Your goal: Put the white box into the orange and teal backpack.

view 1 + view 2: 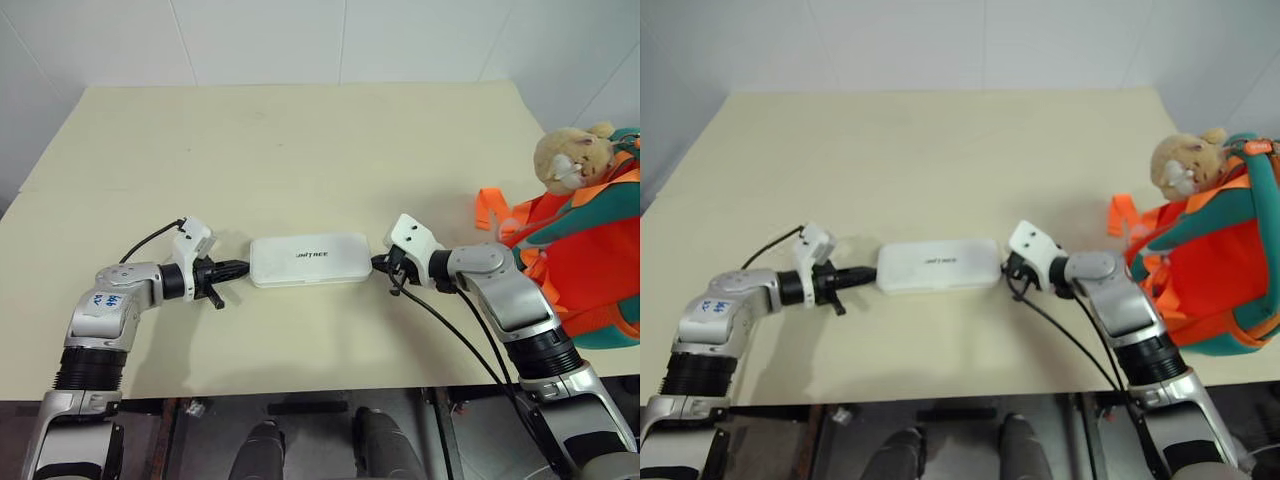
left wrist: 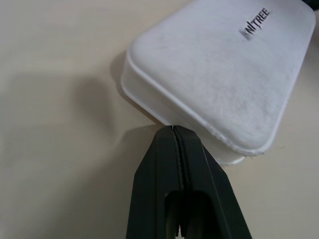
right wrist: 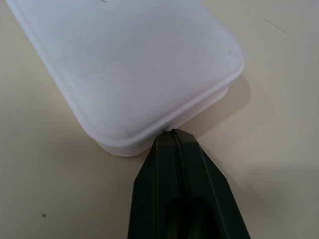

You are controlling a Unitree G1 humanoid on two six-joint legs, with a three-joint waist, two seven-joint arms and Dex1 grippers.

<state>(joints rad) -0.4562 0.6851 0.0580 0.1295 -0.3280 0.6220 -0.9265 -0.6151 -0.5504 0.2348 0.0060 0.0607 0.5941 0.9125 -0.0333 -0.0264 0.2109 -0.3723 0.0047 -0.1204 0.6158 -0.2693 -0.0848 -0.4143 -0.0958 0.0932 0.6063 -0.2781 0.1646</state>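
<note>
From the head, the left hand [image 1: 243, 267] and right hand [image 1: 378, 263] reached inward, angled slightly down, bracketing the white box [image 1: 310, 260] lying flat on the table [image 1: 300, 140]; the orange and teal backpack [image 1: 590, 250] stood just beside the right forearm. At the left wrist, fingers [image 2: 164, 164] were pressed together, tips touching the box's short end. At the right wrist, fingers [image 3: 187, 164] likewise met the opposite end.
</note>
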